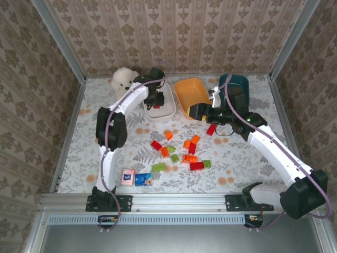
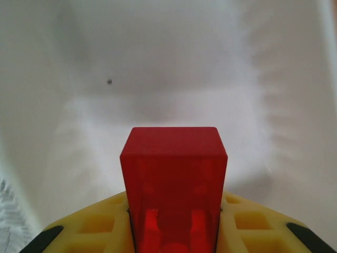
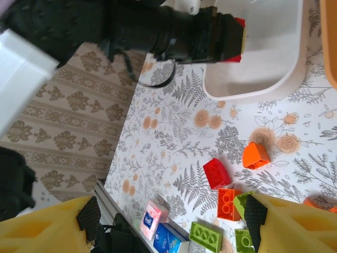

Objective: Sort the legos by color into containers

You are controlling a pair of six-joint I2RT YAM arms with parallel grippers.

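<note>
Left wrist: red lego [image 2: 174,174] (upright) clamped in hand [image 2: 174,232].

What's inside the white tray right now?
The left gripper holds a red brick over the white tray. The floor that shows is bare, apart from a tiny dark speck. The patch under the brick and fingers is covered, so I can't tell what's there.

The right gripper [image 3: 172,216] is hanging with its yellow fingers [image 3: 295,226] spread wide, holding nothing. On the table [image 3: 174,142] below, a red lego [image 3: 217,173], an orange lego [image 3: 255,155], a studded orange lego [image 3: 228,204] and green legos [image 3: 205,235] are lying loose, while a pink packet [image 3: 152,219] and a blue packet [image 3: 169,240] are sitting by the table's edge. The left gripper [image 3: 234,39] is pinching a red brick [image 3: 233,58] over the white tray [image 3: 274,74].
</note>
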